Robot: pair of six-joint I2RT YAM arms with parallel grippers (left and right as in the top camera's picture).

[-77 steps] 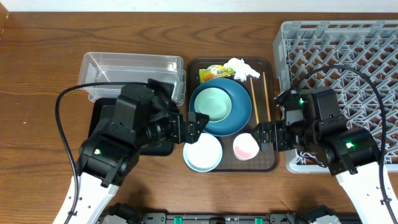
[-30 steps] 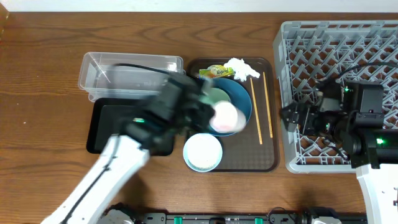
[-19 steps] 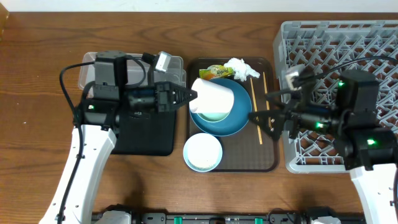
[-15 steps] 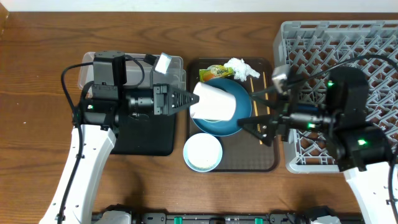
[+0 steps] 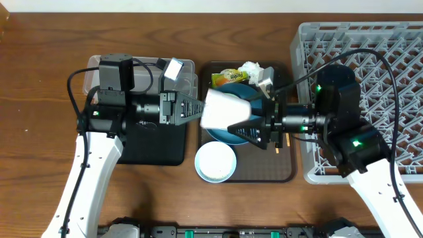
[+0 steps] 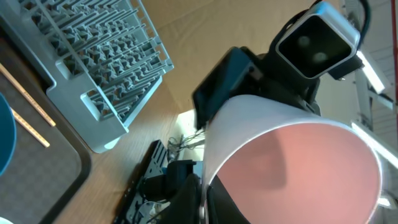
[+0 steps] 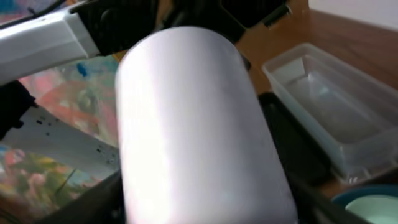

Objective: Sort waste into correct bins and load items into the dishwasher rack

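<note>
Pinches the small pink cup (image 5: 225, 114) by its rim with the left tool (image 5: 199, 110), sideways in mid-air over the dark-blue bowl (image 5: 239, 88) on the brown tray (image 5: 281, 169); straddles its base with the right tool (image 5: 248, 125), jaws spread; cannot tell whether gripping.

Table (image 5: 39, 79): rack (image 5: 299, 39), tub (image 5: 91, 73), black tray (image 5: 158, 149), brown tray (image 5: 264, 168)

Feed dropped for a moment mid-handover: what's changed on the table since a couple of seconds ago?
The left fingers lifted the pink cup off the brown tray and hold it sideways above the blue bowl. The right fingers swung in from the rack and now flank the cup, grip unclear. The white bowl, wrapper and tissue are unchanged.
</note>
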